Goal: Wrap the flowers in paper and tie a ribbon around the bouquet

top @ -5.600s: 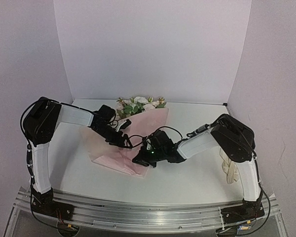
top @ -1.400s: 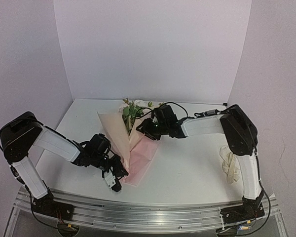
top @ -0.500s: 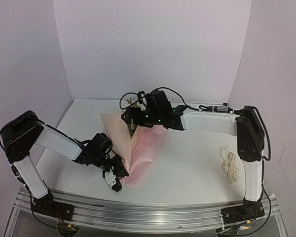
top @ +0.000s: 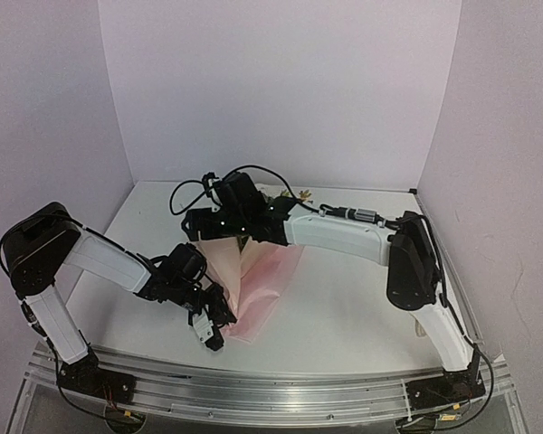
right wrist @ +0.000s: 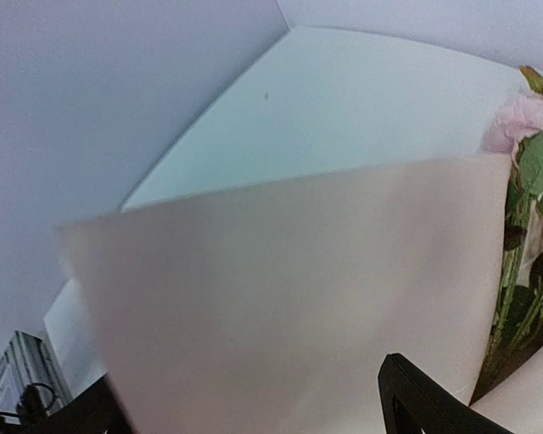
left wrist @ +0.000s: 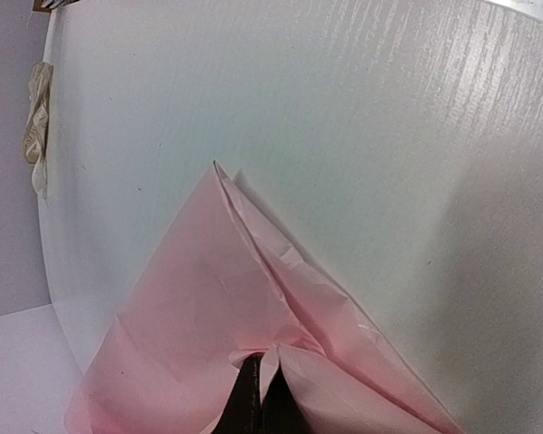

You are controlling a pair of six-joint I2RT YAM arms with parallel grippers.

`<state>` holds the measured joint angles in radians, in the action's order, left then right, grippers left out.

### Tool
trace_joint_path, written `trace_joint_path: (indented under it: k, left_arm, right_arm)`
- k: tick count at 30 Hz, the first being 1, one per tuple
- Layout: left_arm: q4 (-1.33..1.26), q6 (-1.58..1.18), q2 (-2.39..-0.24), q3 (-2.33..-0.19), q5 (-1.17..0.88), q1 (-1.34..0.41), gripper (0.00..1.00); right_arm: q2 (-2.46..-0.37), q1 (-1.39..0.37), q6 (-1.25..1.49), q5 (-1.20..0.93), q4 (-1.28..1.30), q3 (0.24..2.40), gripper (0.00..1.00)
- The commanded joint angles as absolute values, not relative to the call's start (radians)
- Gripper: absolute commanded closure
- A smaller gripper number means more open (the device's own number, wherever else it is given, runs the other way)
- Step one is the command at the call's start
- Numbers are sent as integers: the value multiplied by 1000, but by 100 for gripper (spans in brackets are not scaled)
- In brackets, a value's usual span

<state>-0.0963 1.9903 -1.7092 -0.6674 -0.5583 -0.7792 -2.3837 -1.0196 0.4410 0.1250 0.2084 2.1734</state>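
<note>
Between left fingers (left wrist: 247, 403), paper (left wrist: 190, 307) sits pinched.

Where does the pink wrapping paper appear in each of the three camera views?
Top external: the paper lies at centre, between the two arms.
Left wrist: the paper fills the lower centre and left, pinched by the left gripper at the bottom edge.
Right wrist: the paper is a pale blurred sheet across the middle and bottom.
Shared landmark: the white table beneath it.
</note>
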Motion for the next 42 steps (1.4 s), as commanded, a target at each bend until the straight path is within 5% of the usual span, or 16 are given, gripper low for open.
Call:
trace_joint_path:
  k: [1, 5, 11, 13, 23, 33, 37, 42]
  left_arm:
    - [-9, 2369, -1729, -662, -554, -787, 100]
    - [-8, 2366, -1733, -669, -552, -787, 100]
    - [-9, 2365, -1736, -671, -544, -787, 100]
    - [-10, 2361, -1735, -670, -541, -787, 100]
    - [-30, 2344, -1731, -658, -524, -787, 99]
    - [-35, 2341, -1721, -646, -513, -787, 83]
    - [-37, 2334, -1715, -640, -519, -786, 70]
    - [23, 2330, -1647, -628, -576, -788, 42]
  right_arm:
    - [-2436, -1013, 396, 164, 255, 2265, 15]
    - [-2474, -1015, 397, 149, 256, 2300, 30]
    - [-2467, -1016, 399, 178, 254, 2298, 88]
    - [-2417, -1016, 412, 210, 253, 2248, 99]
    - [-2036, -982, 632, 426, 110, 1686, 100]
    - [-1889, -853, 839, 378, -187, 1255, 100]
    - [-1935, -799, 801, 295, -263, 1189, 100]
    - [-2015, -776, 705, 208, -362, 1191, 100]
